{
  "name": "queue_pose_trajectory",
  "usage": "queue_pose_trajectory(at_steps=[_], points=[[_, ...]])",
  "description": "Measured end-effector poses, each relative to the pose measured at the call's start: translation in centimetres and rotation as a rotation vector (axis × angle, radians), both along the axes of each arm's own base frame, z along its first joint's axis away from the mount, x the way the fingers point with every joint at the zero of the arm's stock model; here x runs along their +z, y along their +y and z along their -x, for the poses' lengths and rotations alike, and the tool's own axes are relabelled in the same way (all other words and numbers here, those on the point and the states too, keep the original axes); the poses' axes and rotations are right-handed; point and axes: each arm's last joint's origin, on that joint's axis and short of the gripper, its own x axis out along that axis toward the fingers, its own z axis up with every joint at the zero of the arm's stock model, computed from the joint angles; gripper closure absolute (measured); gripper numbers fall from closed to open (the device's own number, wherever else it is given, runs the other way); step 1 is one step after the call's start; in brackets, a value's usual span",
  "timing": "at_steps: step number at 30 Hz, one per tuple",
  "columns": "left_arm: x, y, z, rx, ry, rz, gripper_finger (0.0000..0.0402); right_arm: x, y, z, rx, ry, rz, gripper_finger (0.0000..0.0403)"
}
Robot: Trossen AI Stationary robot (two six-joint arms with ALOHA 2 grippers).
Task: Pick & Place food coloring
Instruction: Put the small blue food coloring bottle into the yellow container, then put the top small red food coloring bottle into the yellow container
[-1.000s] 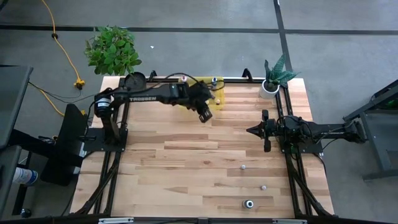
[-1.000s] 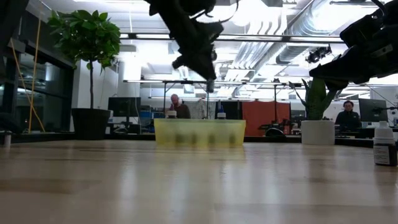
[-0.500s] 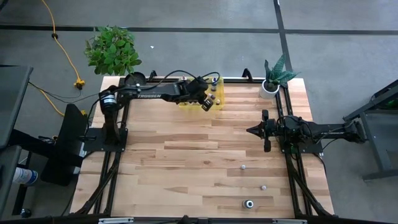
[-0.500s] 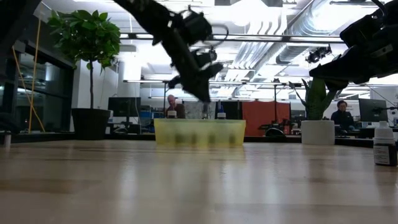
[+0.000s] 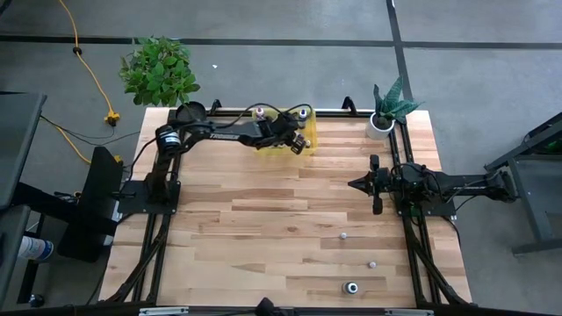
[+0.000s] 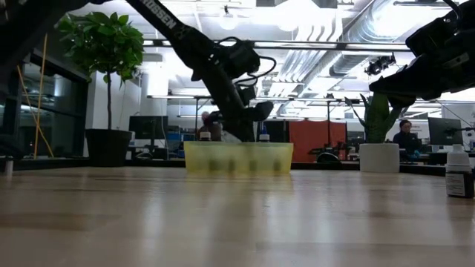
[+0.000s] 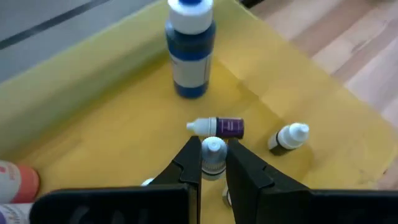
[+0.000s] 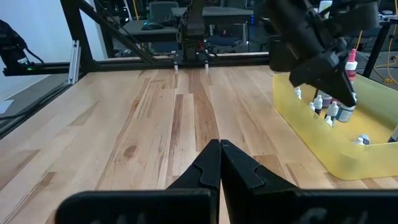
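My left gripper [image 5: 297, 140] hangs over the yellow see-through bin [image 5: 279, 145] at the table's far edge, shut on a small food coloring bottle with a whitish cap [image 7: 213, 154]. In the bin lies a purple bottle [image 7: 222, 127]; a dark bottle with a white cap [image 7: 288, 137] and a taller blue bottle [image 7: 189, 53] stand upright. Three small food coloring bottles [image 5: 344, 234] [image 5: 372, 263] [image 5: 351, 287] rest on the table at the near right. My right gripper [image 5: 354, 184] waits at the right, shut and empty. My left gripper pinches the small bottle's body just below its cap [image 7: 213, 163] between its two fingers. The fingers slant down from above, from the table's left. The bottle [image 8: 345, 112] sits at the fingertips over the bin's inside; I cannot tell whether it touches the bin's floor.
A small white plant pot [image 5: 380, 124] stands at the far right corner. A larger plant [image 5: 158, 70] stands off the table's far left corner. A white-capped bottle [image 6: 459, 172] shows at the right edge of the low view. Bare wood lies between the bin and the loose bottles.
My left gripper has gone toward the table's far edge and down, from high above the table in front of the bin to just over the bin's inside, still shut on the small bottle.
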Motion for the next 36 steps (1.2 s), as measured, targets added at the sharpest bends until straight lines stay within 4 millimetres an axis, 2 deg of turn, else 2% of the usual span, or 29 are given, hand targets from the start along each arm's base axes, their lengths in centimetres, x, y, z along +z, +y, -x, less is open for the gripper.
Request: queue_pose_trajectory(at_steps=[5,15,27,36], points=[[-1.0,0.1,-0.3,0.001,0.014,0.004,0.0366,0.0,0.0,0.0,0.000,0.000,0.000,0.0402],[-1.0,0.9,0.1,0.037,0.022,-0.013,0.0364,0.0,0.0,0.0,-0.001,0.000,0.000,0.0402],[-1.0,1.4,0.3,0.017,0.013,0.009,0.0306,0.0,0.0,0.0,-0.001,0.001,0.000,0.0402],[-1.0,1.4,0.3,0.015,0.015,0.008,0.0298,0.0,0.0,0.0,-0.001,0.001,0.000,0.0402]])
